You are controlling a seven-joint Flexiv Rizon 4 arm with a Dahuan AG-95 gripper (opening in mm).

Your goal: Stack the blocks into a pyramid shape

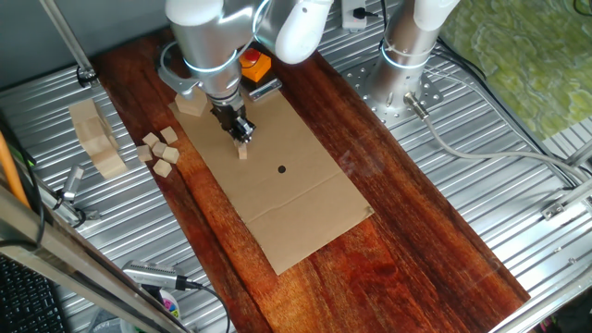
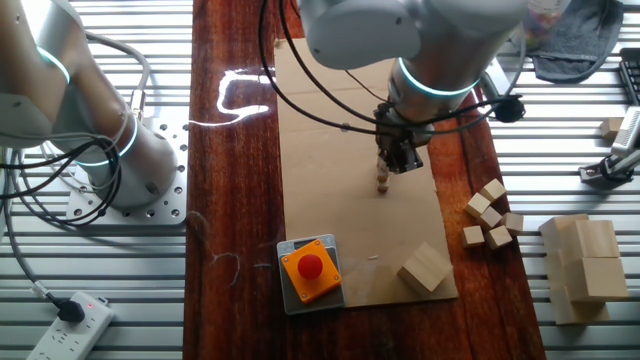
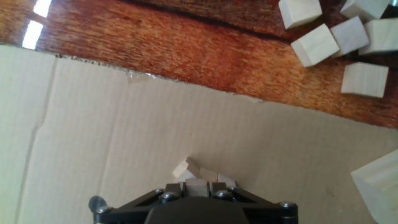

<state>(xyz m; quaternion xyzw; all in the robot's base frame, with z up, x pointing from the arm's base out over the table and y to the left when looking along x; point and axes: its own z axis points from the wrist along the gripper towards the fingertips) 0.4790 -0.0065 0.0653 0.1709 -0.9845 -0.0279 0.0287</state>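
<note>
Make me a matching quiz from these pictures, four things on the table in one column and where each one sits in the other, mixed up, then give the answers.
Things:
1. gripper
2. loose blocks
3. red button box
4. black dot

Places:
A. bunched together on the dark wood, off the cardboard
B. printed on the cardboard, out in its open middle
C. at a corner of the cardboard, on a grey plate
D. low over the cardboard, at a small block

Pairs: 1-D, 2-A, 3-C, 4-B
</note>
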